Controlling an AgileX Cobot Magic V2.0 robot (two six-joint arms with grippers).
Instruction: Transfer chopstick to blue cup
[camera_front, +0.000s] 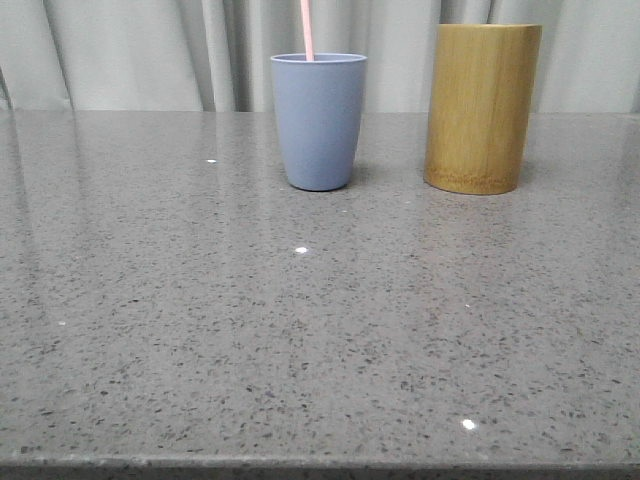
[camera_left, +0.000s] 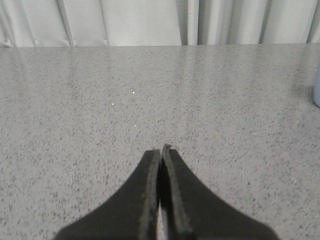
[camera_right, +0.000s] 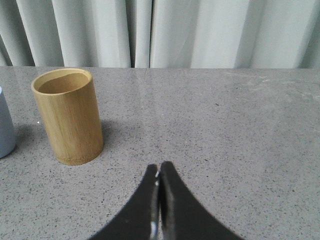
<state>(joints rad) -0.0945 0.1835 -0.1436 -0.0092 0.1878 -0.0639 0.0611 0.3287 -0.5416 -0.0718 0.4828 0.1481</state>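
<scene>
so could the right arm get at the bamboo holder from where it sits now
Probably yes. In the right wrist view, bare table lies between the shut right gripper and the bamboo holder. The blue cup stands apart to its left, out of the way.

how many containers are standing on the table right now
2. The blue cup stands near the table's far middle, with the chopstick sticking out of it. The bamboo cylinder stands to its right, apart from it.

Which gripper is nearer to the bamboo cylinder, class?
Right. The right gripper, shut and empty, sits off to the right of the bamboo cylinder. The left gripper, also shut, is beyond the blue cup, which itself stands to the cylinder's left.
</scene>
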